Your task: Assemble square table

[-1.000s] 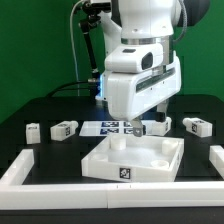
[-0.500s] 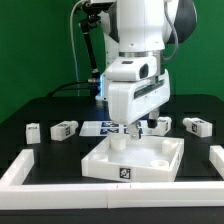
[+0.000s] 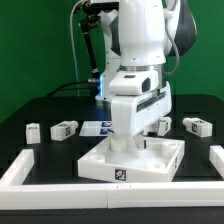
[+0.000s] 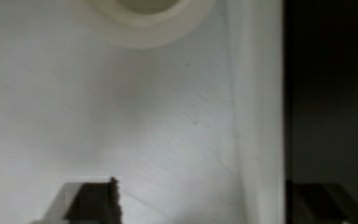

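Observation:
The white square table top [image 3: 150,165] lies tray-side up at the front centre, with a tag on its front wall. My gripper [image 3: 128,141] has come down on its far rim. In the wrist view the tray floor [image 4: 140,120] fills the picture, with a round corner socket [image 4: 149,15] ahead and the raised rim [image 4: 256,110] running beside it. My gripper [image 4: 211,205] straddles that rim: one dark finger [image 4: 96,200] stands inside the tray, well clear of the rim wall, and the other is barely visible outside against the black table. Short white legs [image 3: 64,128] [image 3: 196,126] [image 3: 33,131] lie behind.
A further leg [image 3: 160,126] lies just behind the tray near the arm. The marker board [image 3: 95,128] lies flat behind the tray. Long white border rails [image 3: 25,168] [image 3: 216,158] close off both sides of the black table.
The arm has sunk, bringing the fingers down over the tray's far rim. The fingers now stand closer together.

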{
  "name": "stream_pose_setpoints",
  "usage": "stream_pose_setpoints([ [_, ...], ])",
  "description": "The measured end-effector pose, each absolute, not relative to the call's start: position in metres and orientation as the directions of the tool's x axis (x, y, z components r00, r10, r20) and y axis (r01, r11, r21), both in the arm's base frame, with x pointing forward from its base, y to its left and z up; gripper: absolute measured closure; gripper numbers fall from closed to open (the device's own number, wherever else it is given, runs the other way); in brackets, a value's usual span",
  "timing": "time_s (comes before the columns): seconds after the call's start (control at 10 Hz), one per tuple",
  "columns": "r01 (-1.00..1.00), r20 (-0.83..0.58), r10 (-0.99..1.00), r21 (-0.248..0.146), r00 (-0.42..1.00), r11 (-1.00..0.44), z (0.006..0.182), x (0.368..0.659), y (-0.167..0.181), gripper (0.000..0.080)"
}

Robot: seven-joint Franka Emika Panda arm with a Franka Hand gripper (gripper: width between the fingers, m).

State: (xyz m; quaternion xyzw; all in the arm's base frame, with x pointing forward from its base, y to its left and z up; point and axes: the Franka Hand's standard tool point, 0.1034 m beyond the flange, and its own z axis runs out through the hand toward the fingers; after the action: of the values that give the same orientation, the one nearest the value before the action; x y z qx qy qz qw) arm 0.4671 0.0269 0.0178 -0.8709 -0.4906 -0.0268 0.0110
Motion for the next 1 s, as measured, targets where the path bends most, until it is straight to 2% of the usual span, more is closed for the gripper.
stream_pose_setpoints([
  [0.1,0.855,0.057,0.854,0.007,0.517,-0.518,0.0177,0.4670,0.0269,0.0410],
  [0.2,0.855,0.057,0.854,0.007,0.517,-0.518,0.0175,0.4669,0.0269,0.0594],
  [0.3,0.855,0.057,0.854,0.007,0.517,-0.518,0.0175,0.4669,0.0271,0.0724],
  [1.0,0.853,0.057,0.852,0.006,0.521,-0.522,0.0174,0.4667,0.0264,0.0744],
])
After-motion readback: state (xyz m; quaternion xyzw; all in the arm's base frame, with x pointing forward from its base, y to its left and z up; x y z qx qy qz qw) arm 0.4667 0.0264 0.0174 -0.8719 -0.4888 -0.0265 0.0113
